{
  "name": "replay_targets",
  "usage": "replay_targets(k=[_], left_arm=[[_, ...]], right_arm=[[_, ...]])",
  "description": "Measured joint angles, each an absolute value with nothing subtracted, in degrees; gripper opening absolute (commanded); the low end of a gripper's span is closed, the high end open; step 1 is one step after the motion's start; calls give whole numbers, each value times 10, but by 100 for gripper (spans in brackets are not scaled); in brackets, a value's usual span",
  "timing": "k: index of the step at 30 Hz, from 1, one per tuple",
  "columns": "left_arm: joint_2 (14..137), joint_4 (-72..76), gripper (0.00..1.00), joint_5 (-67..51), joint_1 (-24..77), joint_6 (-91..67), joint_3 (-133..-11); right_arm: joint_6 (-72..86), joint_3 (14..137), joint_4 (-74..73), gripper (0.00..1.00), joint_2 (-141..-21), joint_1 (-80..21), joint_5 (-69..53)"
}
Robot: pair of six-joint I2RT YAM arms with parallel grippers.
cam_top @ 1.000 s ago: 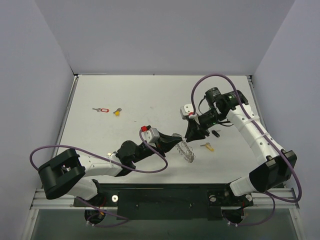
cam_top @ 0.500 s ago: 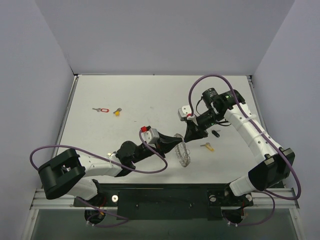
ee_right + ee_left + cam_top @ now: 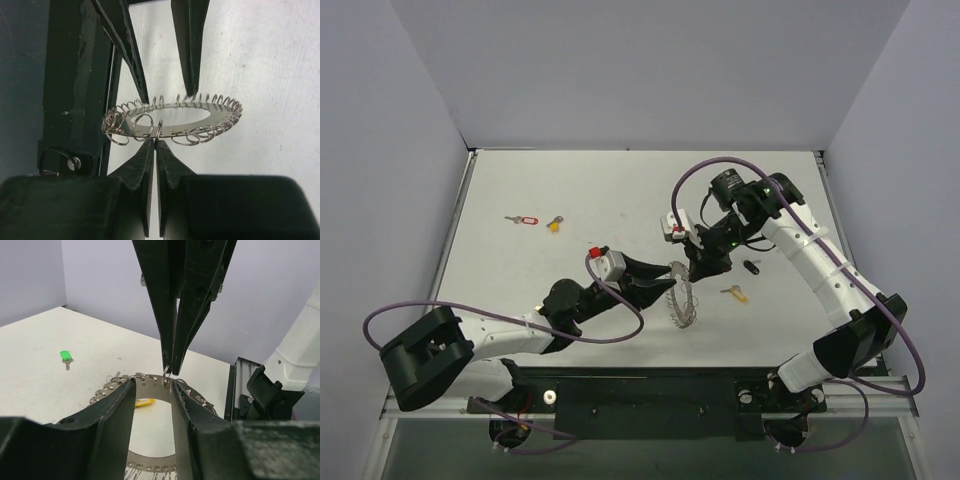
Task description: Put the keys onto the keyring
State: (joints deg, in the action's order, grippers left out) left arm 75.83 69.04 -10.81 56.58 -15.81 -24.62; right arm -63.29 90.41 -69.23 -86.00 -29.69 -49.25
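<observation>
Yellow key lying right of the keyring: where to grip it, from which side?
Take the yellow key by its plastic head, coming straight down. It lies flat on the table, so a side approach would likely just push it; the head is its widest part, pointing away from the keyring.

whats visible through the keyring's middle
A yellow key lies on the table, seen through the keyring's opening. The fingers of the left gripper cover the opening's sides, so anything there is hidden.

Silvery coiled keyring point(image 3: 682, 301), tilted, central, red-tagged key point(image 3: 523, 220) and yellow key point(image 3: 554, 224) far left, black key point(image 3: 752, 267) right
</observation>
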Motion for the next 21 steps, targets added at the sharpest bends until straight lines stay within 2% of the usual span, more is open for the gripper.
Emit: replay_targets(k=[9,13,21], left_arm=[[658,523,48,-118,563,-97,-249],[671,462,47,-109,586,-48,-277],[745,464,39,-59,626,23,-315]], right_arm=[[-558,950,-731,0,-888,-324,-383],[-544,988,-743,0,-917,-336,-346],[-538,1009,-742,0,-942,-344,-317]])
